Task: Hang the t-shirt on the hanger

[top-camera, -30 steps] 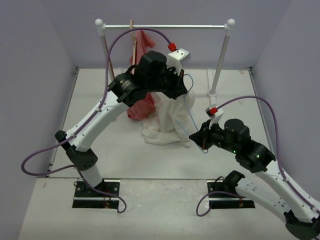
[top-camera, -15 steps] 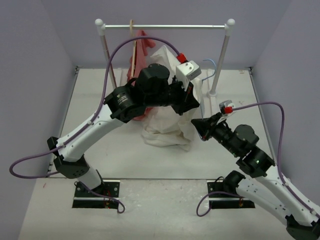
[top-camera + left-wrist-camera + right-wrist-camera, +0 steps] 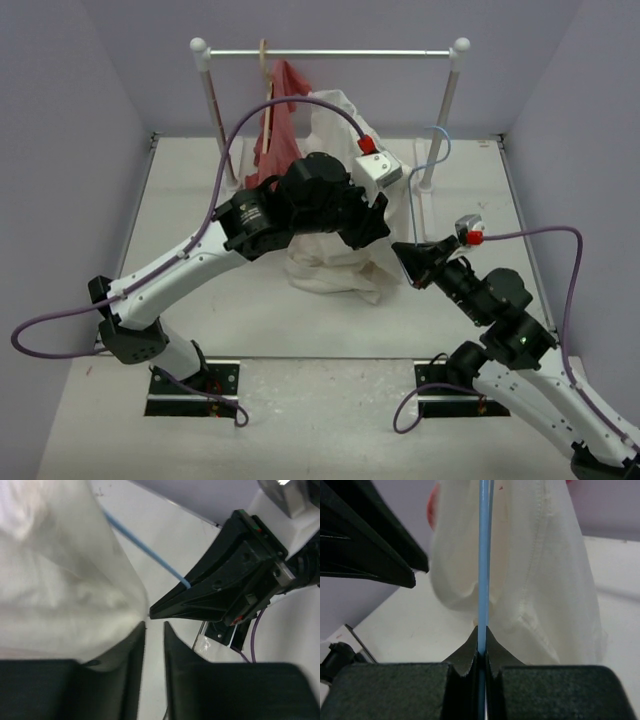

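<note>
The cream t-shirt (image 3: 330,268) is lifted, its top bunched up near the rail and its lower part resting on the table. My left gripper (image 3: 383,228) is opening and has let go of it; in the left wrist view the jaws (image 3: 154,624) show only a narrow slit, and the cloth (image 3: 60,580) runs into the left fingertip. My right gripper (image 3: 402,252) is shut on the light-blue wire hanger (image 3: 411,200), whose hook points up near the right post. In the right wrist view the wire (image 3: 484,555) rises straight from the shut jaws (image 3: 482,630) in front of the t-shirt (image 3: 545,580). The two gripper tips almost touch.
A clothes rail (image 3: 330,53) on two white posts (image 3: 447,110) spans the back. A red garment (image 3: 285,100) hangs from it at the left, right behind the lifted shirt. Purple walls close the sides and back. The right arm's purple cable (image 3: 540,232) arcs at the right.
My left gripper has started to open and has let go of the t-shirt. My right gripper has tilted upwards, and the hanger's hook now stands up by the right post.
</note>
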